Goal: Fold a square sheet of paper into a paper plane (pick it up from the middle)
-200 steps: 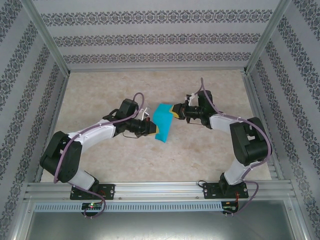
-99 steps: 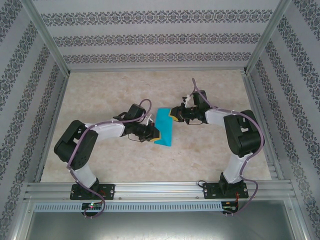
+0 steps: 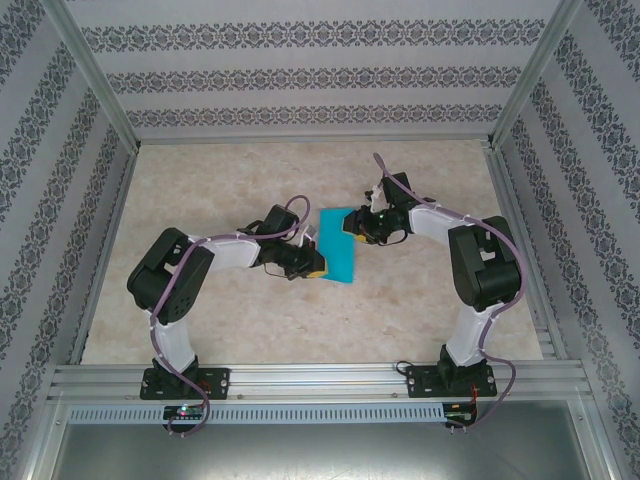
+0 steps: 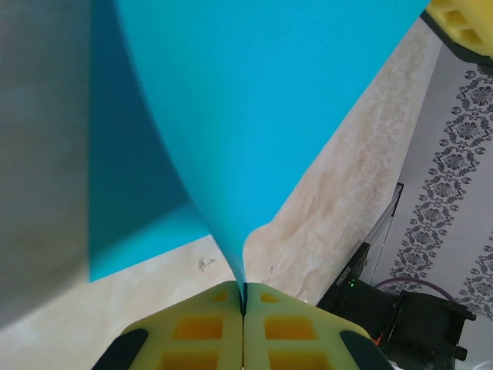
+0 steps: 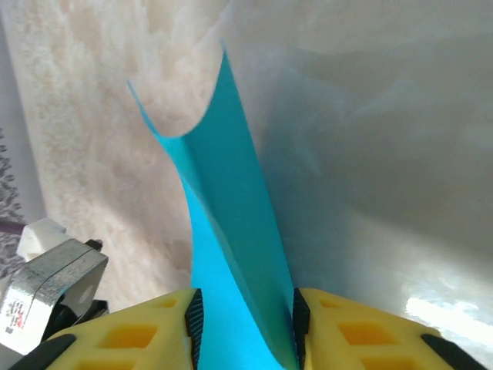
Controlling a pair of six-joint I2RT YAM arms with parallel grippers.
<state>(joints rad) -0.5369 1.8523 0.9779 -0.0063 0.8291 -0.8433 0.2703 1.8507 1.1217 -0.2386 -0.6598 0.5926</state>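
Note:
The turquoise sheet of paper (image 3: 338,245) hangs as a narrow upright strip between my two grippers, mid-table. In the right wrist view the paper (image 5: 231,208) is a single sheet, curving away. My left gripper (image 3: 316,266) is at its lower left edge. In the left wrist view that gripper (image 4: 244,289) is shut, with the paper (image 4: 254,100) pinched thin between the yellow pads and fanning out above. My right gripper (image 3: 350,226) is at the upper right edge. Its jaws (image 5: 243,301) stand apart, and the paper runs loosely between them.
The beige marbled table top (image 3: 250,320) lies all round the paper. Aluminium frame rails (image 3: 320,380) border the near side, and patterned walls close in the back and sides. The right arm's black body (image 4: 400,316) shows close behind the paper in the left wrist view.
The right jaws have opened off the paper. The left gripper has carried its edge right and down. The right gripper has come down, and the paper now stands narrower and straighter.

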